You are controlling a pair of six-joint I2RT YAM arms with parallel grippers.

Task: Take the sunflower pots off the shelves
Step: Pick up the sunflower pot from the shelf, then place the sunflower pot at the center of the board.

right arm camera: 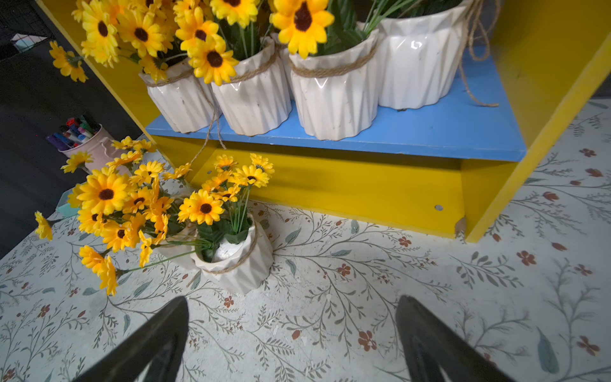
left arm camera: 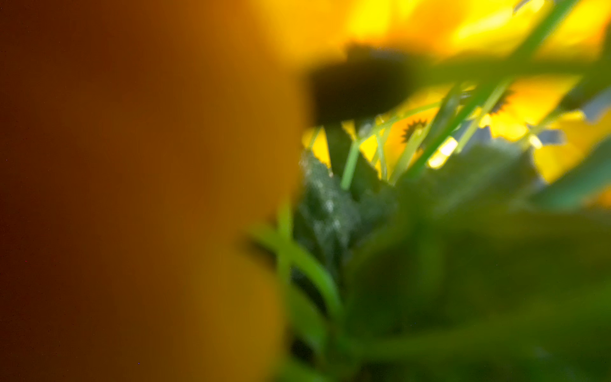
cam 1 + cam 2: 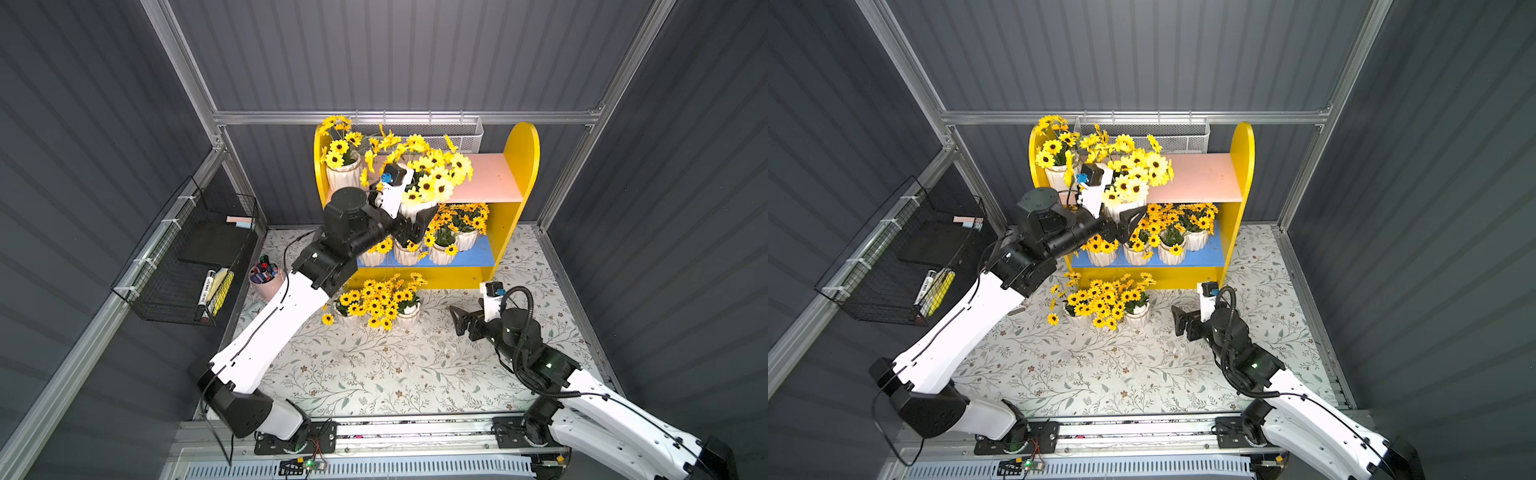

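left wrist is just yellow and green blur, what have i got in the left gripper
Observer: The left gripper has its jaws either side of a pot that juts past the upper board's front edge, so it looks held.
Operator: any more up there
Observer: One other pot shows, by the side panel; blooms may hide more.
Operator: where's the right arm
Observer: The right gripper is open and empty, low over the table, facing three pots that stand there.
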